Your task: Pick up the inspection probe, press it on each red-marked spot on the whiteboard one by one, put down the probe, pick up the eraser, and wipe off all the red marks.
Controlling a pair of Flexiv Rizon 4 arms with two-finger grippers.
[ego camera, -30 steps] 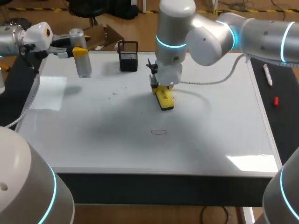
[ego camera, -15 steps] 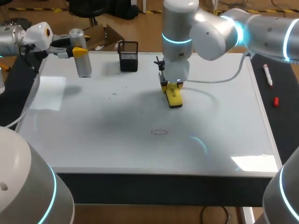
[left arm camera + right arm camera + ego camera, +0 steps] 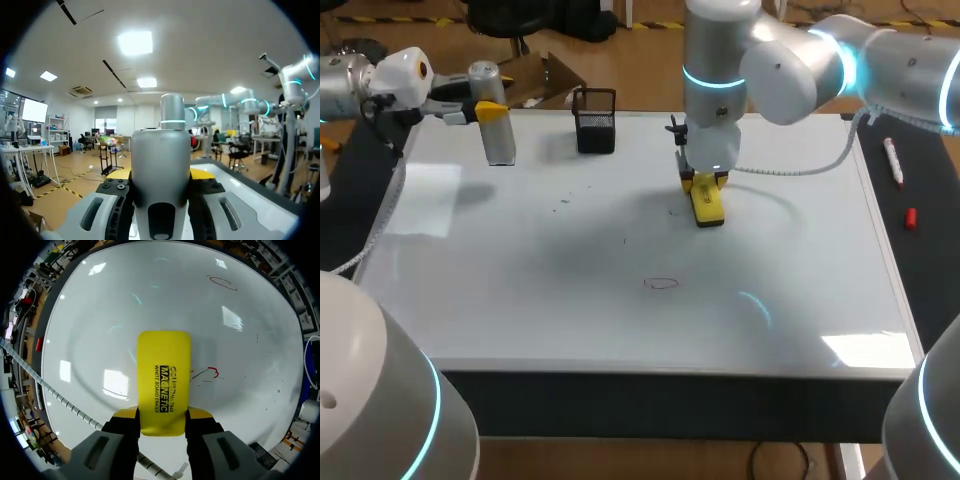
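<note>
My right gripper (image 3: pixel 705 181) is shut on the yellow eraser (image 3: pixel 707 206), which rests flat on the whiteboard (image 3: pixel 520 300) at its middle back. In the right wrist view the eraser (image 3: pixel 164 380) sticks out ahead of the gripper (image 3: pixel 162 416), with a small red scribble (image 3: pixel 210 373) just beside it. A thin red oval mark (image 3: pixel 661 283) lies nearer the front; it also shows far ahead of the eraser as a red oval mark (image 3: pixel 222 283). At the board's back left corner my left gripper (image 3: pixel 490 108) is shut on the silver probe (image 3: pixel 498 135), a silver probe (image 3: pixel 161 165) held upright between its fingers.
A black mesh holder (image 3: pixel 594 122) stands at the back edge, left of the eraser. Faint small marks (image 3: pixel 565 201) dot the board's left middle. A marker (image 3: pixel 893 160) and a red cap (image 3: pixel 911 218) lie on the dark strip right of the board.
My right arm has slid the eraser to the right and slightly toward the back across the board. The left arm and the probe have not moved.
</note>
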